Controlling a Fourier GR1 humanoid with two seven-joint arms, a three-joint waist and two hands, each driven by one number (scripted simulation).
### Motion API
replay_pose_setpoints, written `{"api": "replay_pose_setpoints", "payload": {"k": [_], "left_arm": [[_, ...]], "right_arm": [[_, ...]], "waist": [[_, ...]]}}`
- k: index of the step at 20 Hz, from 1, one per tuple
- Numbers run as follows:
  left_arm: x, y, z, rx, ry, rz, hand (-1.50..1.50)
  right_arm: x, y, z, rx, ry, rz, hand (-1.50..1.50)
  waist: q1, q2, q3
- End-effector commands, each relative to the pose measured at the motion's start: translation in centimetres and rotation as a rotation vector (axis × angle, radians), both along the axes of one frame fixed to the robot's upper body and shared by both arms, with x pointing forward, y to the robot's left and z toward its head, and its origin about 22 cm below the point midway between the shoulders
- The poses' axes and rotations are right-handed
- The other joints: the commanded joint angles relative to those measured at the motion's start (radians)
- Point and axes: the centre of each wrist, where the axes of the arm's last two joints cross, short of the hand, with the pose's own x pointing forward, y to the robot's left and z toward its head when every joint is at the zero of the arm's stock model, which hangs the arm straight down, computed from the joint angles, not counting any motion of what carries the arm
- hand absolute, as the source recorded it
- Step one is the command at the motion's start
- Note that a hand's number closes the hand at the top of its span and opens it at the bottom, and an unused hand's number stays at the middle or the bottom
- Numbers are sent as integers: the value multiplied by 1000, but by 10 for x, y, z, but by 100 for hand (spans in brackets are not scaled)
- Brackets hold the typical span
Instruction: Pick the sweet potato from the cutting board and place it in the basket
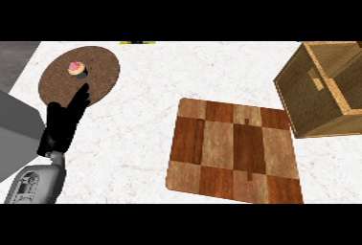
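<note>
Left forearm (37, 182): grey, enters from the lower left of the frame.
Left hand (62, 125): black, at the left of the frame above the forearm, over the white marbled surface (141, 143).
Fingers (81, 95): straight and close together, holding nothing, tips reaching over the near edge of the round mat.
Cutting board (234, 150): checkered wood, lower centre-right of the frame, bare on top.
Sweet potato: cannot be seen on the board or anywhere else in the frame, so its place relative to the fingers cannot be told.
Basket (311, 103): open wooden box at the upper right, just beyond the board's far right corner.
Round mat (99, 76): brown, upper left.
Cupcake (77, 69): small, pink-topped, on the mat just beyond the fingertips.
</note>
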Motion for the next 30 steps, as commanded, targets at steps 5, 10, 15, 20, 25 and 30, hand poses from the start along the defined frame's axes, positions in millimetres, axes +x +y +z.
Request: {"api": "replay_pose_setpoints", "payload": {"k": [5,10,15,20,25,30], "left_arm": [[-3,-7,8,-1,20,-21,0],[-1,-2,3,-12,-1,-4,0],[12,-3,11,-10,8,-10,0],[5,3,-10,-4,1,6,0],[9,-7,2,-4,1,17,0],[-5,6,6,-1,-2,-2,0]], "right_arm": [[10,-26,-44,186,70,-42,150],[6,-26,-83,307,6,-29,-150],[11,-29,-81,350,-139,-12,-150],[2,-56,-76,415,-356,-105,-150],[-31,-98,-43,468,-465,-231,-150],[-74,-151,-47,510,-490,-334,-150]], "waist": [[6,-1,0],[-4,-2,0],[-2,0,0],[1,5,1],[-15,-3,0],[-11,-4,1]]}}
